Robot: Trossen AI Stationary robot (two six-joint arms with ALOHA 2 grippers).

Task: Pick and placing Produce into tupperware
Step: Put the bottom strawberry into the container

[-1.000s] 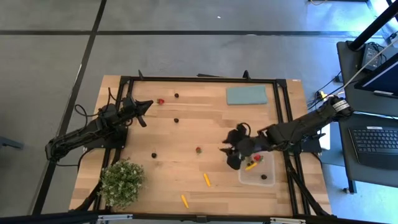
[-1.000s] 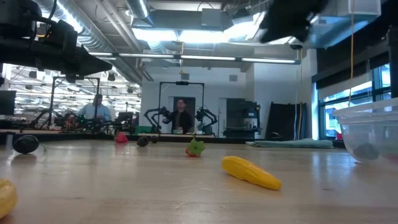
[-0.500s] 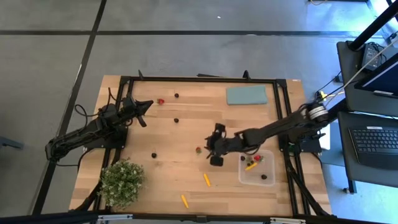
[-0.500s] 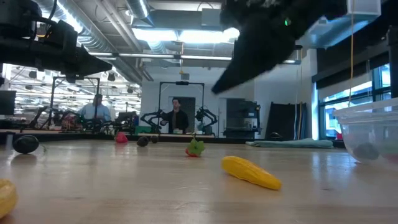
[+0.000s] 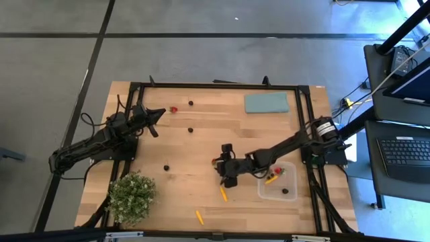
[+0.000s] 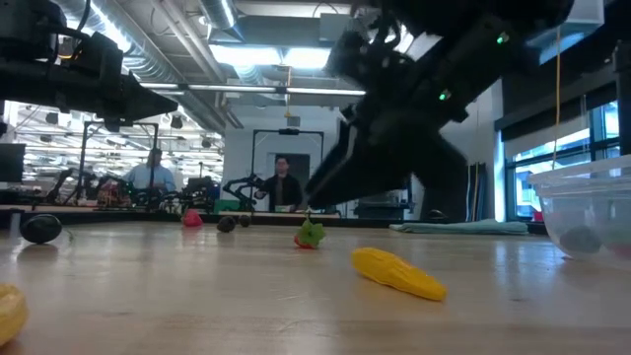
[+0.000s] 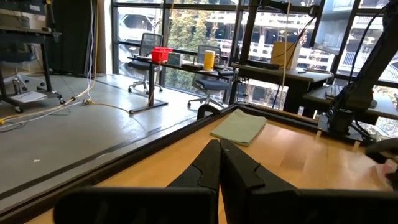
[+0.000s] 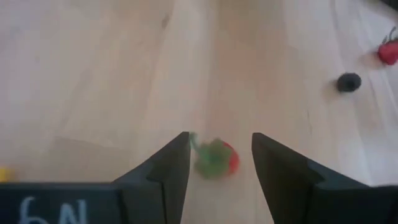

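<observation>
Produce is what I'm after, and I place everything from the table in the tupperware. The left gripper [image 5: 156, 113] waits shut, well apart from it near the far corner. The right gripper [image 8: 221, 163] hangs just beside the box, fingers apart, straddling a red berry with a green top [image 8: 216, 158] (nothing gripped yet). I judge the berry light, soft and apt to roll, so I'd pinch it across its middle, gently.

Potted plant [image 5: 132, 195], teal slab [image 5: 266, 103] (far corner)
</observation>
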